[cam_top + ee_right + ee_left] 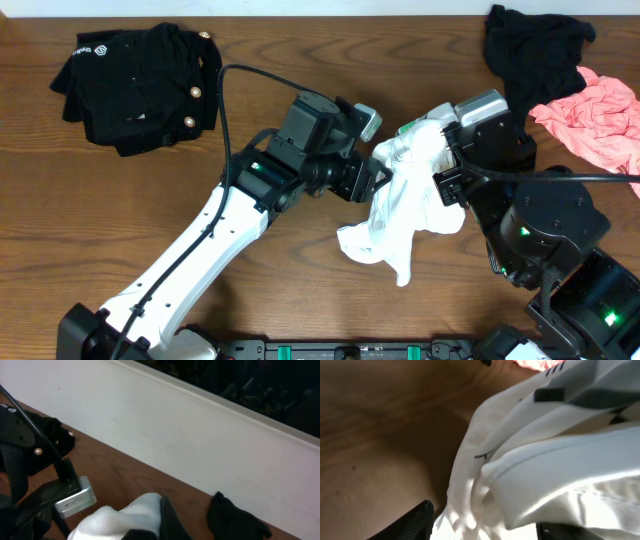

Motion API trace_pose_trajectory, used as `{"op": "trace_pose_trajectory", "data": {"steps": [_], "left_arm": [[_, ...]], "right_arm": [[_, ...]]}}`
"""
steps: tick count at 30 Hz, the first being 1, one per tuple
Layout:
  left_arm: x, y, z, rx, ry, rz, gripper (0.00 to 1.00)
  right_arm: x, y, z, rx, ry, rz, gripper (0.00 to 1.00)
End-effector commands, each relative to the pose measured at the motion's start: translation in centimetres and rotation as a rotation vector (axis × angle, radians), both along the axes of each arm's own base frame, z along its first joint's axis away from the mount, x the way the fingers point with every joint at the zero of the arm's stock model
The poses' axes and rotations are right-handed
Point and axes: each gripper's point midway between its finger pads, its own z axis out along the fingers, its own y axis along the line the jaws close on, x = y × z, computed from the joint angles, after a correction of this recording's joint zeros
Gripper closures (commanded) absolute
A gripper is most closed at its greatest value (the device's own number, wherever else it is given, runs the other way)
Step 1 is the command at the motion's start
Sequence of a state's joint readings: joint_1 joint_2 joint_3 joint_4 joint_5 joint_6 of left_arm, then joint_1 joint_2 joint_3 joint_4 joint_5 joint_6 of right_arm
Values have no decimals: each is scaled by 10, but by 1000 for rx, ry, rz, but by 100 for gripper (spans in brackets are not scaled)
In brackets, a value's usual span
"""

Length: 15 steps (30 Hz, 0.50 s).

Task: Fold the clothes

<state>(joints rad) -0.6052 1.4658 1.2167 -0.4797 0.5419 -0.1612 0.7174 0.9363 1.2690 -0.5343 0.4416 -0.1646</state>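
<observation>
Overhead, the white T-shirt (400, 215) is seen bunched near the middle of the table (330, 290), between the two arms. The right gripper (445, 160) is closed tight on its upper part. The left gripper (378, 172) is set with jaws apart around a thick fold; whether that fold is pinched cannot be told. A black gold-buttoned piece (140, 85) is laid far left, with a black piece (535, 55) and a pink piece (600, 120) far right.

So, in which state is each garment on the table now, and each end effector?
T-shirt: bunched, not folded, one end gripped.
Buttoned garment: folded.
Black garment: crumpled, not folded.
Pink garment: crumpled, not folded, beside the black garment.
Left end effector: open, T-shirt cloth between its fingers.
Right end effector: shut on the T-shirt.
</observation>
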Motion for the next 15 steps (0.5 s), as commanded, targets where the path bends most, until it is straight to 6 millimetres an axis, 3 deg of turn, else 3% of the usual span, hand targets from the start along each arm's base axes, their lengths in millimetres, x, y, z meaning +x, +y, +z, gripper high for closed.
{"op": "trace_pose_trajectory", "data": {"steps": [1, 7, 10, 15], "left_arm": [[-7, 8, 2, 16, 19, 19, 35], [-35, 19, 22, 28, 8, 0, 35], [-44, 13, 28, 59, -59, -3, 35], [-57, -3, 21, 132, -126, -24, 35]], "right_arm": [[2, -5, 8, 25, -13, -28, 99], [20, -10, 1, 10, 4, -75, 99], [34, -6, -4, 19, 12, -76, 99], [56, 1, 0, 60, -16, -98, 99]]}}
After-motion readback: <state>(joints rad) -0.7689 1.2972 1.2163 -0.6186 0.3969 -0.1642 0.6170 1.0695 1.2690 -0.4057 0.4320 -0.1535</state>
